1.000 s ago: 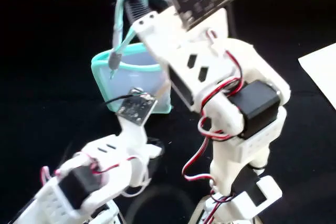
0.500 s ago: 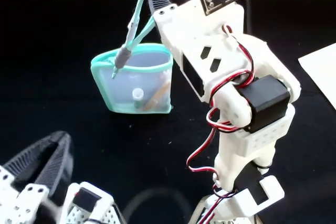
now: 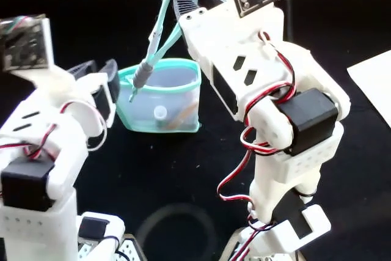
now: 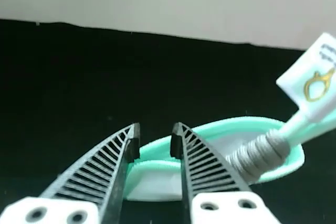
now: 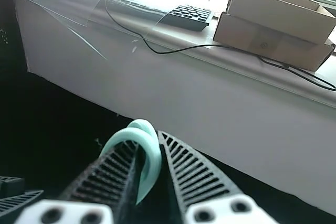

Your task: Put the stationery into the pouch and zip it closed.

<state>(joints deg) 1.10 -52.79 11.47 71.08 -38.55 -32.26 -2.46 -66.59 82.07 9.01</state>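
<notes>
- Left jaws [image 4: 155, 139]: apart by a narrow gap, nothing between them. They stand just beside the left end of the pouch, slightly above its rim. This arm is the nearer one to the pouch body.
- Translucent pouch with mint-green trim [image 3: 183, 90]: upright on the surface, mouth open and facing up. It lies straight ahead of the left jaws, with the rim's long axis running across their line of approach.
- Inside the pouch: a small white cylindrical cap [image 3: 160, 112] and a tan stick-shaped item [image 3: 181, 116], both low against the near wall. What they are exactly I cannot tell.
- Grey ribbed zip pull [image 3: 142, 76]: hangs at the left part of the rim.
- Mint-green loop strap [image 5: 140, 129]: rises taut from the pull, up and to the right, to the right jaws.
- Right jaws [image 5: 149, 143]: clamped on the top of the strap, well above the pouch.
- Judgement: stationery looks to be in and the zip is not yet drawn. The next move likely needs the left jaws to pinch the pouch end as an anchor while the strap is pulled along the rim.
- Black cloth-covered surface [image 3: 183, 175]: open room around the pouch.
- White sheet [image 3: 374, 80]: far right, well apart.
- Beyond the surface: white wall, dark keyboard [image 5: 188, 17], cardboard boxes [image 5: 275, 17].
</notes>
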